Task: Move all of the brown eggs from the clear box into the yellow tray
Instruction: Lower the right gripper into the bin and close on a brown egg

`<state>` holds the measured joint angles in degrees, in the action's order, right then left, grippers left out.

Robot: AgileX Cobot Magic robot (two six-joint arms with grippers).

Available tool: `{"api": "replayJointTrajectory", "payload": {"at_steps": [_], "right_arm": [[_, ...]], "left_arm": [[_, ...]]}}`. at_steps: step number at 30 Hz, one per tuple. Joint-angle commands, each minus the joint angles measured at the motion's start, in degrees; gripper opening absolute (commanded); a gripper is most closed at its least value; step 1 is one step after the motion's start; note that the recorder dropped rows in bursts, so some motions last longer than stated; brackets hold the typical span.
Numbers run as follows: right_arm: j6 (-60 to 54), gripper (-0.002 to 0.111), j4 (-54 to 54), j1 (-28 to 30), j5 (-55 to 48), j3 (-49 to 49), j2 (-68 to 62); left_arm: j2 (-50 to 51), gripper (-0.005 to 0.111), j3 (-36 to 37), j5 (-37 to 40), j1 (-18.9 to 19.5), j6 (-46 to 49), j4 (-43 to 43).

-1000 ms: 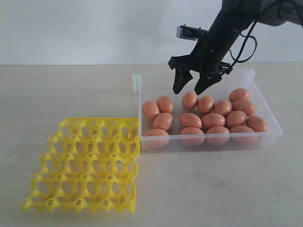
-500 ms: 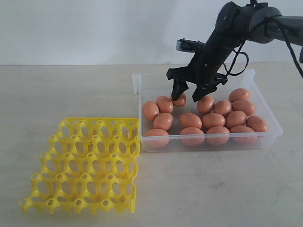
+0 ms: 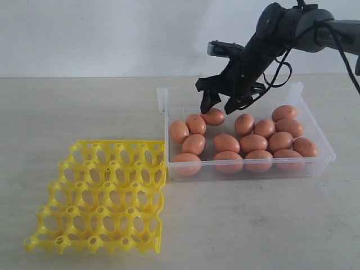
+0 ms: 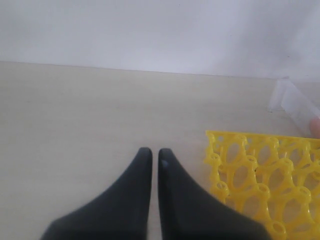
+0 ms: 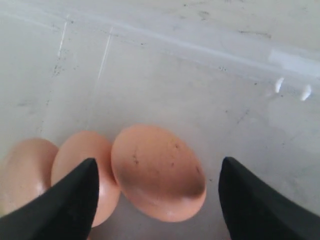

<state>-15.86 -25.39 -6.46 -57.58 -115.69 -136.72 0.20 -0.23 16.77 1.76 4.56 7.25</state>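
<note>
Right hand [image 3: 217, 108] hangs wide open, holding nothing, just above an egg [image 3: 214, 117]; that egg has rolled toward 9 o'clock since a second ago and now lies on its side against its neighbour [image 3: 196, 124]; a nudge rather than a pick, I judge; all eggs remain in the box [image 3: 162, 102]; the tray [image 3: 93, 147], at 8 o'clock, holds none.

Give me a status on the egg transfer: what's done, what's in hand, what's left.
Done: nothing; the yellow tray holds no eggs. In hand: the right gripper is open over the clear box, with one brown egg lying between its fingers, not gripped. The left gripper is shut near the tray. Left: every brown egg in the box needs moving to the tray.
</note>
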Motion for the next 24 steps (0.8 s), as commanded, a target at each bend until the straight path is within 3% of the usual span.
{"api": "replayJointTrajectory", "payload": {"at_steps": [1,14,24], "right_arm": [[-6.0,0.06,-1.3,0.0,-0.5,-0.2,0.1],[-14.5,0.06,-1.9,0.0,-0.9,-0.2,0.1],[-14.6,0.06,-1.8,0.0,0.4,-0.2,0.0]], "left_arm": [[-0.2,0.004,0.2,-0.4,-0.4,0.0,-0.3],[-0.2,0.004,0.2,-0.4,-0.4,0.0,-0.3],[-0.2,0.004,0.2,-0.4,-0.4,0.0,-0.3]]}}
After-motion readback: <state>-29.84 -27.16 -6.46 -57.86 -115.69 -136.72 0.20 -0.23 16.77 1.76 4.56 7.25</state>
